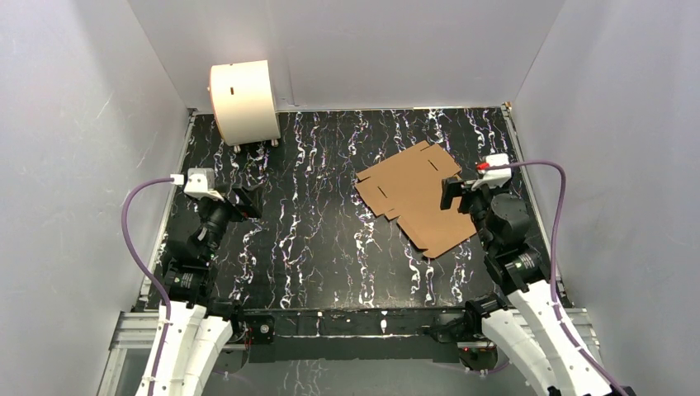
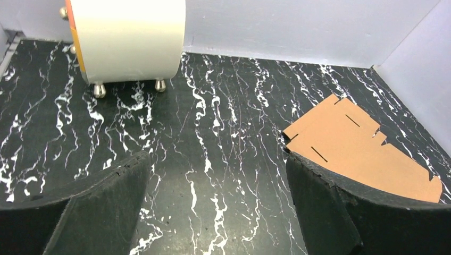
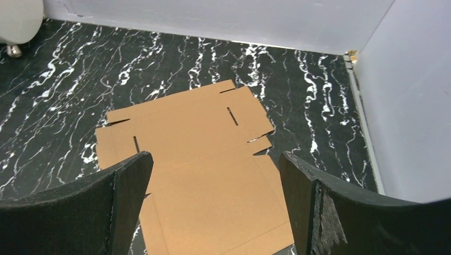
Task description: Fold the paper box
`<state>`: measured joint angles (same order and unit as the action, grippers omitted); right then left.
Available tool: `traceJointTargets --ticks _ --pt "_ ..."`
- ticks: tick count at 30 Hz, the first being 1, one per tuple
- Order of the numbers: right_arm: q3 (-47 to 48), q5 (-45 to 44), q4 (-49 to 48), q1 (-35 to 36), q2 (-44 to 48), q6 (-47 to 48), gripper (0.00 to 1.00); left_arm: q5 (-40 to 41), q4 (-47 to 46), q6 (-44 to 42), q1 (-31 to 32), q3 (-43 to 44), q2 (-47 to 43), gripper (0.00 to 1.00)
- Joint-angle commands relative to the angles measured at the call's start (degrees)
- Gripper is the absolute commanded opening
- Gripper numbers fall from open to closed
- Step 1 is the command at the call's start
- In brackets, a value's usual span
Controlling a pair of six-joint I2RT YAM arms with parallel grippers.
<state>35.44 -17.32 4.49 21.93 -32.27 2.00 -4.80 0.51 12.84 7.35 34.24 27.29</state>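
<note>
Black marbled table (image 1: 330,247): paper box (image 1: 413,198) flat, unfolded; left gripper (image 2: 217,161), right gripper (image 3: 215,159) both wide apart, empty.

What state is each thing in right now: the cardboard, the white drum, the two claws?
paper box: unfolded, lying flat on the table, untouched.
white drum: standing on its small feet, untouched.
left gripper: open, empty.
right gripper: open, empty, over the paper box.

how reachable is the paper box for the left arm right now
Probably yes, at a stretch. The paper box lies flat toward the right, with only bare table between it and the open left gripper; the drum stands at the back left. The right gripper hangs over the box.
</note>
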Motion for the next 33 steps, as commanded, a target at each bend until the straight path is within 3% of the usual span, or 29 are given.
traceJointTargets --ticks 1,8,11,17,23,33 --pt "5.86 4.27 3.29 0.31 -4.55 -3.23 0.99 3.75 2.94 3.80 0.29 1.62 0.21 0.96" --pt "10.16 15.36 4.44 0.30 -17.77 -2.48 0.99 2.02 6.39 6.18 0.77 1.94 3.42 0.96" --pt "11.99 16.87 4.96 0.31 -24.63 -2.38 0.99 -2.95 5.20 3.90 0.82 1.30 3.05 0.96" --pt "12.96 17.59 4.54 1.75 -35.17 -2.10 0.99 -5.13 4.13 4.27 1.13 0.13 4.90 0.96" --pt "16.62 12.64 7.11 6.90 -44.91 0.01 0.99 -4.27 5.27 3.10 1.21 0.82 6.79 0.96" --pt "19.55 -6.56 9.63 18.74 -55.53 3.80 0.91 -5.92 4.92 3.03 1.26 0.98 8.29 0.96"
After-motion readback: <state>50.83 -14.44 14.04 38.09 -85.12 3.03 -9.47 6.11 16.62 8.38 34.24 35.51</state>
